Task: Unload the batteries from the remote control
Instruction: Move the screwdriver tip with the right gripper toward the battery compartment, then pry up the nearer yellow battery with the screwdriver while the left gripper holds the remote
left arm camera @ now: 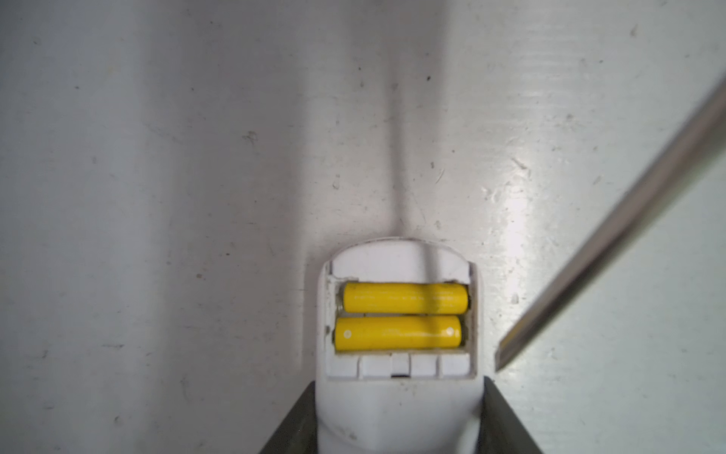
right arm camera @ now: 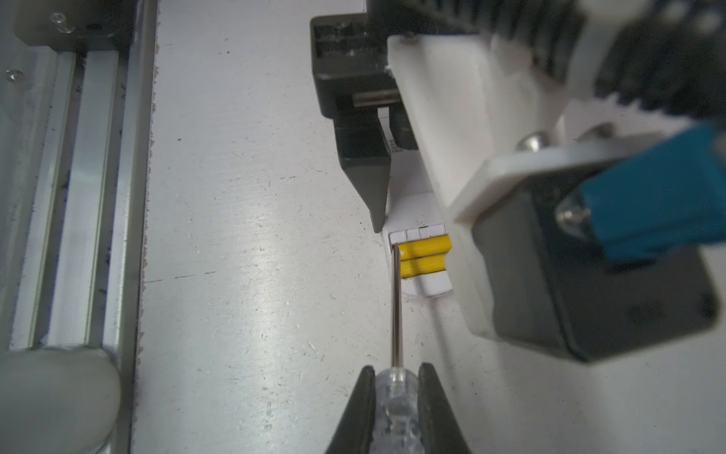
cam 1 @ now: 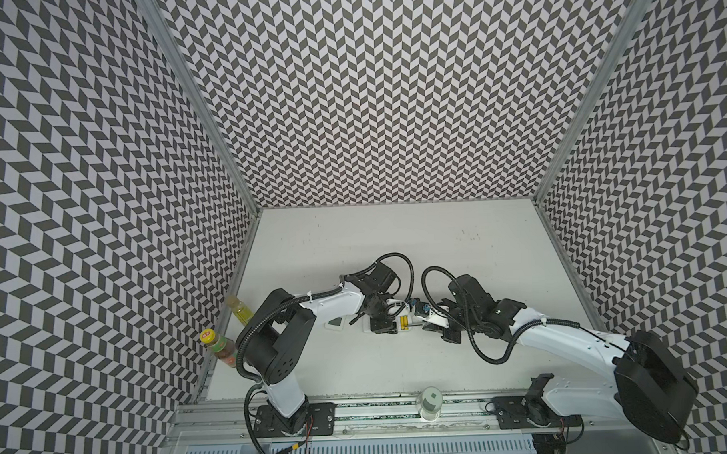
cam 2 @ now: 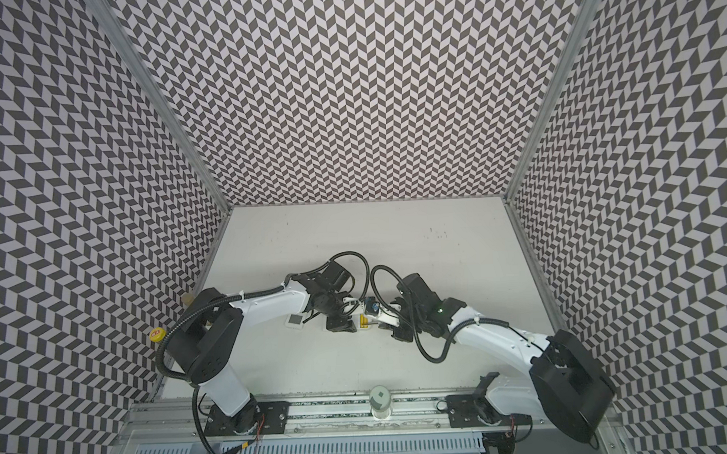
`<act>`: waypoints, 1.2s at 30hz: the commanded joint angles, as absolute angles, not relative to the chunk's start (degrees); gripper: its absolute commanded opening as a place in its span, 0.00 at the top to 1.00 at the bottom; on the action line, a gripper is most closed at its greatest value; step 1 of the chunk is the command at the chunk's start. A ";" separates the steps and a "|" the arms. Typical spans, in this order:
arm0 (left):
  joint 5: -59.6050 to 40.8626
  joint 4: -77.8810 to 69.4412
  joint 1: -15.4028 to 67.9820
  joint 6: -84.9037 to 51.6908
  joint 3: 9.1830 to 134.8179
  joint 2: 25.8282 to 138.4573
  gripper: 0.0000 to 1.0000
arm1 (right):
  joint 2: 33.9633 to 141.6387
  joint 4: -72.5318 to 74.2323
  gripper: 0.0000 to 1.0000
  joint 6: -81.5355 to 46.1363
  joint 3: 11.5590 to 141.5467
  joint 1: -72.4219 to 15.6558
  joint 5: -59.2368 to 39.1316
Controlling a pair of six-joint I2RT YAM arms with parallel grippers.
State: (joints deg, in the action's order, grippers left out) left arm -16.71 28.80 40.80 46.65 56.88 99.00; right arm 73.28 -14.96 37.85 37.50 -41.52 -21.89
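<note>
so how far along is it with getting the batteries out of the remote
Done: the battery compartment of the white remote lies open, with no cover on it. In hand: the left hand clamps the remote and the right hand grips the clear-handled screwdriver, tip by the battery ends. Left: both yellow batteries sit in their slots, none out yet.

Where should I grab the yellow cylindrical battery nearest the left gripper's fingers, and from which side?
The end, from above. That yellow battery lies sunk in the open bay of the white plastic remote, close beside its twin, so only its top shows. Probably lever up the end nearest the clear-handled steel screwdriver first, then pinch that raised end.
</note>
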 commanded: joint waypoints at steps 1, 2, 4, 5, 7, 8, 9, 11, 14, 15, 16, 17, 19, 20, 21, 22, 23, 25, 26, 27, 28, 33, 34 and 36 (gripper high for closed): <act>-17.10 28.66 41.33 47.72 57.94 100.03 0.65 | 74.15 -11.83 1.00 37.44 39.27 -42.17 -21.26; -16.97 28.48 41.54 47.72 57.83 100.09 0.65 | 74.26 -11.65 1.00 37.39 39.33 -42.19 -21.19; -17.23 28.77 41.88 47.72 58.08 100.11 0.65 | 74.85 -11.92 1.00 37.03 39.94 -42.19 -20.58; -17.47 29.06 41.92 47.64 58.32 100.19 0.65 | 75.33 -12.51 1.00 36.76 40.54 -42.19 -19.99; -17.30 29.01 41.89 47.79 58.39 100.51 0.65 | 75.92 -12.68 1.00 36.53 40.80 -42.28 -19.20; -16.94 28.77 41.95 47.90 58.21 100.45 0.65 | 75.89 -12.25 1.00 36.65 40.48 -42.28 -19.14; -16.72 28.65 42.01 47.90 58.12 100.33 0.65 | 75.98 -11.97 1.00 36.65 40.30 -42.28 -19.01; -16.99 28.89 42.12 47.73 58.15 99.86 0.65 | 76.39 -12.44 1.00 36.50 40.42 -42.28 -18.80; -17.16 28.68 42.17 47.72 57.84 100.08 0.65 | 76.06 -12.63 1.00 36.92 39.54 -42.45 -19.74; -16.94 28.33 42.12 47.74 57.55 100.09 0.65 | 75.66 -12.04 1.00 37.00 38.84 -42.60 -19.84; -16.79 28.21 42.22 47.81 57.48 100.06 0.65 | 75.26 -11.87 1.00 37.00 38.27 -42.63 -19.74; -16.83 28.42 42.34 47.81 57.57 99.87 0.65 | 75.02 -11.99 1.00 37.09 38.02 -42.63 -19.49; -17.39 28.96 42.38 47.73 58.01 99.93 0.65 | 74.32 -12.52 1.00 37.89 37.53 -42.71 -18.96; -17.40 28.92 42.40 47.72 58.03 100.07 0.65 | 73.76 -12.01 1.00 38.21 37.00 -42.79 -18.95; -17.28 28.80 42.39 47.92 57.85 100.24 0.65 | 73.06 -11.17 1.00 38.40 36.20 -42.89 -18.91; -17.17 28.59 42.41 48.03 57.73 100.24 0.65 | 72.74 -10.37 1.00 38.61 35.72 -42.98 -19.00; -17.08 28.48 42.55 48.08 57.71 100.20 0.65 | 72.69 -10.27 1.00 39.00 35.60 -43.04 -19.22; -17.48 29.02 42.65 48.01 57.96 100.11 0.65 | 72.95 -11.14 1.00 40.49 35.81 -43.49 -19.41; -17.58 29.22 42.63 48.05 58.01 100.21 0.65 | 72.85 -10.93 1.00 40.67 35.67 -43.67 -18.87; -17.45 29.27 42.62 48.20 58.02 100.47 0.65 | 72.45 -10.14 1.00 41.01 35.14 -43.83 -18.34; -17.29 29.19 42.69 48.33 58.01 100.61 0.65 | 71.86 -9.24 1.00 41.52 34.41 -43.94 -18.35; -17.52 29.44 42.73 48.07 58.25 100.53 0.65 | 72.24 -9.21 1.00 41.65 34.62 -44.03 -18.83; -17.36 29.44 42.80 48.16 58.19 100.84 0.65 | 72.13 -9.00 1.00 41.91 34.27 -44.17 -18.21; -16.93 29.05 43.01 48.34 58.04 100.85 0.66 | 71.82 -8.10 1.00 42.00 33.51 -44.38 -17.17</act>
